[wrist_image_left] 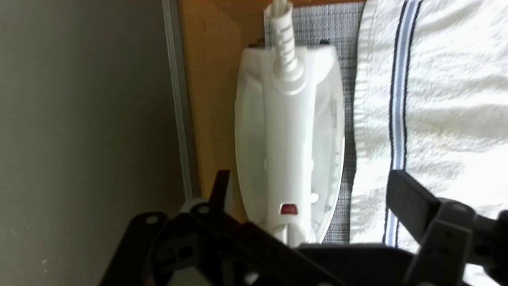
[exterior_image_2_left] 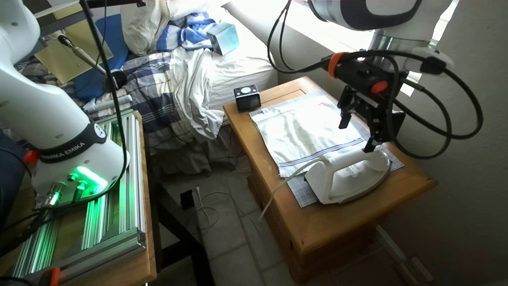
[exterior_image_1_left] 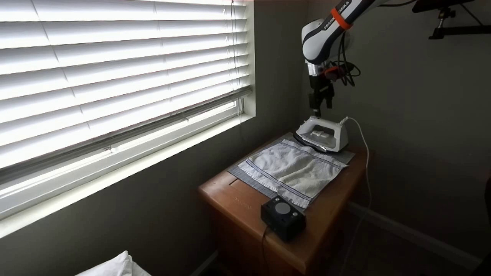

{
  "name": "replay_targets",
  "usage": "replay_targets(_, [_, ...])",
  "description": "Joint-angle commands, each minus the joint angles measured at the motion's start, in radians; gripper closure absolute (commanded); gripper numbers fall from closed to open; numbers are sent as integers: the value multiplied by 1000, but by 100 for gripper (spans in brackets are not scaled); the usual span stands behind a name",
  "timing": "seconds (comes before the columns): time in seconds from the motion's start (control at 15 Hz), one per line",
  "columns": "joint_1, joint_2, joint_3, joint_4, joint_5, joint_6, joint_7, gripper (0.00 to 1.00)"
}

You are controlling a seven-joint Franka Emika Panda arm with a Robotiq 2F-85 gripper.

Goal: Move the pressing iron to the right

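Observation:
The white pressing iron [exterior_image_1_left: 341, 138] rests flat on its soleplate at one end of the wooden table, handle arched on top. Seen from above, its handle [wrist_image_left: 287, 131] runs lengthwise with a small red mark near the nose. My gripper [exterior_image_2_left: 356, 136] is over the nose end of the iron, and its fingers stand wide apart with nothing held. In the wrist view the gripper [wrist_image_left: 309, 182] has one finger to each side of the handle. One fingertip [exterior_image_2_left: 369, 147] looks very near the handle's front; I cannot tell if it touches.
A white towel [exterior_image_1_left: 295, 168] with blue stripes lies beside the iron on a grey mat [exterior_image_1_left: 255, 186]. A black box [exterior_image_1_left: 284, 220] with a round top dial stands at the table's opposite end. The iron's white cord [exterior_image_2_left: 285, 180] drops over the table edge. Walls and window are close by.

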Motion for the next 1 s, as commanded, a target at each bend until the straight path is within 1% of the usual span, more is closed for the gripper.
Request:
replay_targets(0.0, [19, -100, 1, -70, -1, -113, 22, 0])
replay_targets(0.07, [12, -139, 19, -101, 32, -131, 19, 0])
replay_targets(0.4, [48, -325, 57, -304, 79, -51, 52, 0])
replay_targets(0.73, [129, -481, 69, -511, 51, 84, 129, 0])
replay_targets(0.87, [160, -534, 68, -593, 28, 166, 171, 0])
replay_targets(0.93, [143, -445, 67, -470, 53, 77, 127, 0])
